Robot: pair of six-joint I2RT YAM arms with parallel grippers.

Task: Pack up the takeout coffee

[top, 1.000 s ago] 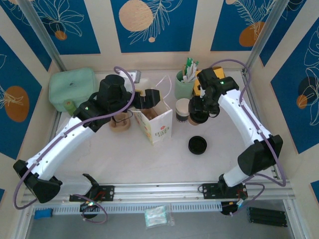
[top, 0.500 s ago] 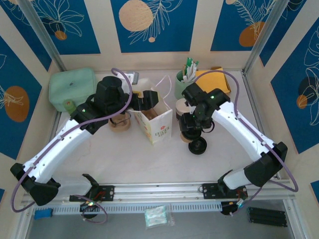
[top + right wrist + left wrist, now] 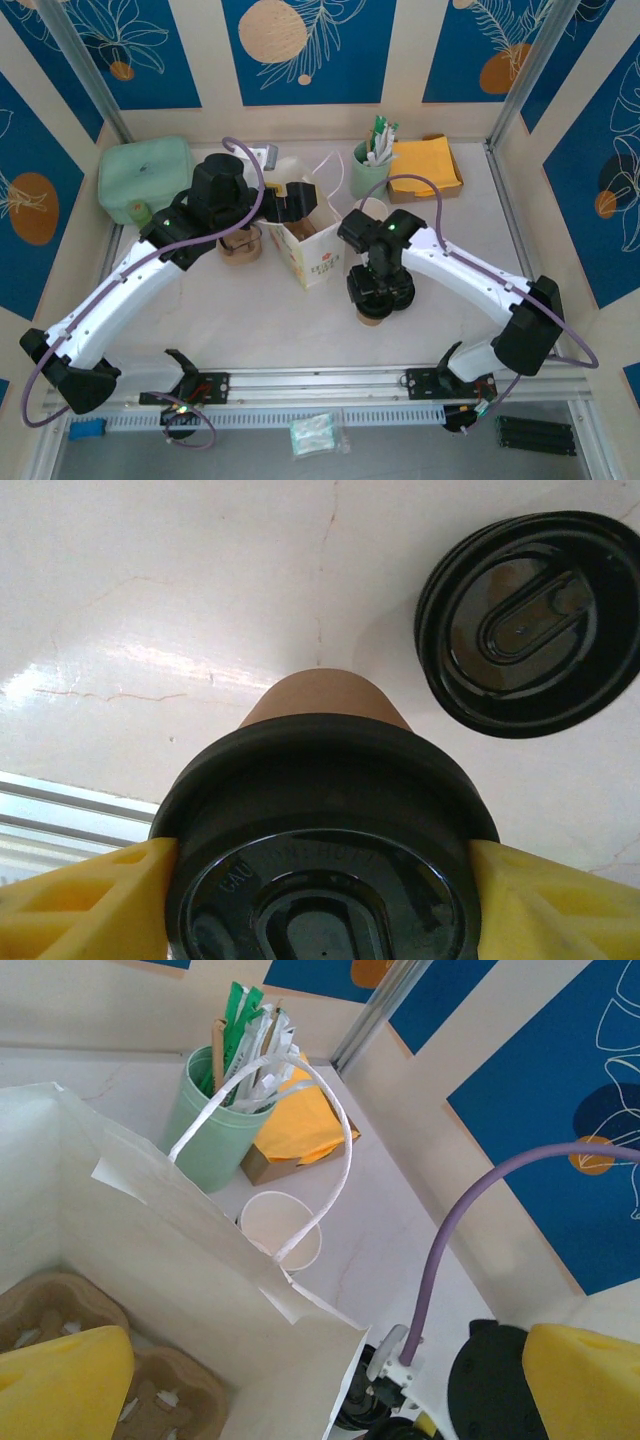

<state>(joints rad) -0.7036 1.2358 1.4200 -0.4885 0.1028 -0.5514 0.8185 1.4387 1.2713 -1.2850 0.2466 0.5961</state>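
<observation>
The right jaws are pinching the takeout coffee by its black lid, one yellow finger pressing in at 9 o'clock and its partner at 3. I'd say that's the stiffest ring to grab, so the paper wall isn't getting crushed. The cup is sitting at about 4 o'clock of the paper bag, near it but apart. I can't tell whether its base is touching the counter. A spare lid is lying flat at 1 o'clock of the cup in the wrist view. The right arm is arching in from 4 o'clock, wrist pointing down over the cup. At the bag, the left jaws are standing spread wide, held above its open mouth. They're hovering still, not bracing the mouth open. The left arm is stretching in from 7 o'clock.
</observation>
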